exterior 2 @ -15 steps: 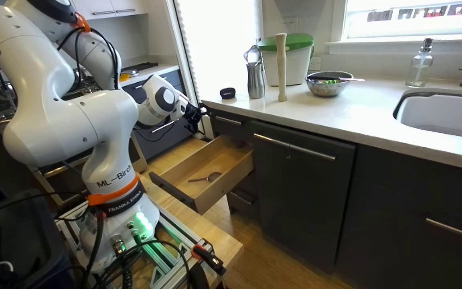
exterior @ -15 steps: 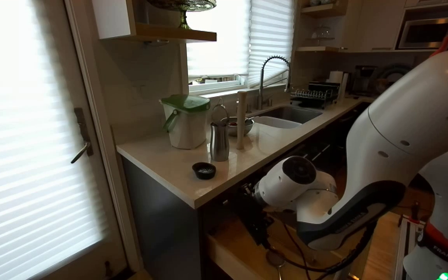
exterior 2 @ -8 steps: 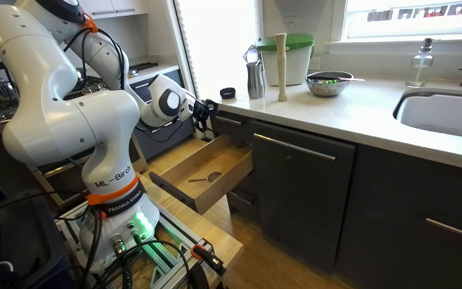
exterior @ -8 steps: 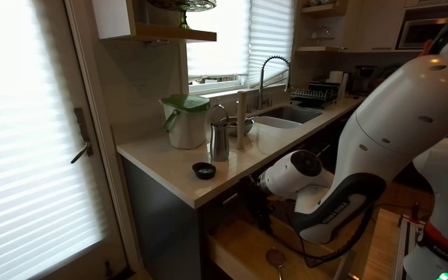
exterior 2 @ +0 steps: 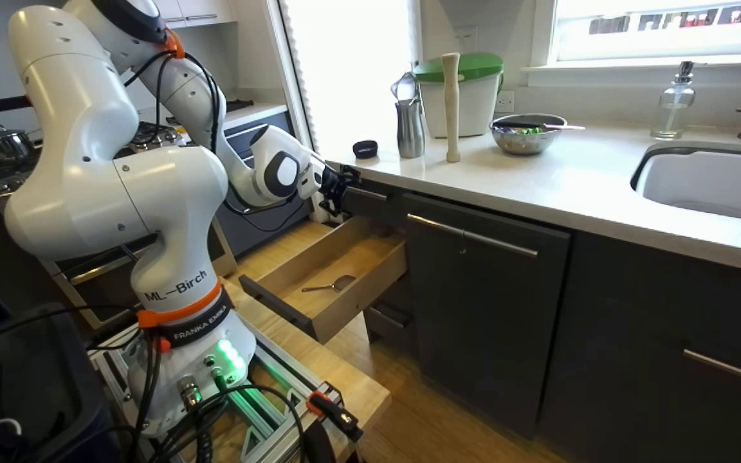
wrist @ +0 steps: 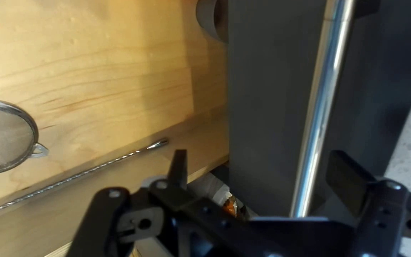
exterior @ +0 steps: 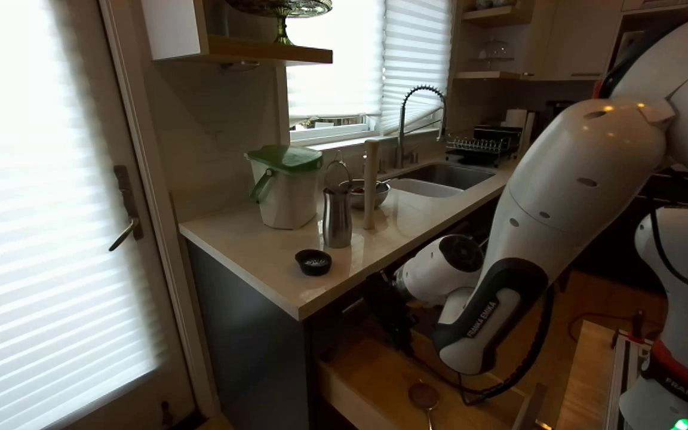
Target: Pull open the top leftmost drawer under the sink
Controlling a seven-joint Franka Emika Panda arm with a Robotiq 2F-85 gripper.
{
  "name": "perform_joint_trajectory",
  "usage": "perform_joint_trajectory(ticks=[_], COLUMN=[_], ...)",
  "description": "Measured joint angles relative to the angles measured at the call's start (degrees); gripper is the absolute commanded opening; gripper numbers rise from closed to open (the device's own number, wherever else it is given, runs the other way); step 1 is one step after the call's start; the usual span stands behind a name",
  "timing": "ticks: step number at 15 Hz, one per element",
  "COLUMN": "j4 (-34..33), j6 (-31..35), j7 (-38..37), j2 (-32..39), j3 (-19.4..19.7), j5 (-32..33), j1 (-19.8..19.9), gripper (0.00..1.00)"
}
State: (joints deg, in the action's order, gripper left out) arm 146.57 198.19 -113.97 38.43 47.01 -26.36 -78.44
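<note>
The top leftmost drawer has a dark flat front (exterior 2: 380, 209), flush with the cabinet under the countertop; its inside is hidden. Its metal bar handle (exterior 2: 367, 193) also shows in the wrist view (wrist: 319, 107), running across the dark panel (wrist: 266, 107). My gripper (exterior 2: 343, 191) is in front of the left part of this drawer. In the wrist view my gripper (wrist: 259, 160) is open, one fingertip on each side of the bar, with gaps on both sides; nothing is held. The sink (exterior: 427, 187) lies in the pale countertop further along; part of it shows in an exterior view (exterior 2: 705, 173).
A bigger light-wood drawer (exterior 2: 357, 308) stands pulled out below my gripper, holding a strainer (wrist: 4, 137) and a twisted metal rod (wrist: 84, 175). The countertop edge (exterior: 344, 292) is just above the gripper. A black cup (exterior: 313, 263) and a steel vessel (exterior: 337, 221) stand near it.
My gripper has moved toward the dark drawer front and its handle. The upper arm links have swung over with it. The drawers and the countertop things have not moved.
</note>
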Motion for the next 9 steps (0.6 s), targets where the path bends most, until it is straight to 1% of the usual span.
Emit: perform_joint_trajectory(ticks=[5, 8, 9], j4=[-2.69, -4.66, -4.89], j6=[2.17, 2.22, 1.97], j7=[8.56, 13.93, 14.53], j2=[0.01, 0.04, 0.01], j3=[-4.95, -8.93, -9.68], j5=[-2.80, -3.73, -3.37], j1=[7.14, 11.70, 12.64], gripper=[1.00, 1.00, 1.00])
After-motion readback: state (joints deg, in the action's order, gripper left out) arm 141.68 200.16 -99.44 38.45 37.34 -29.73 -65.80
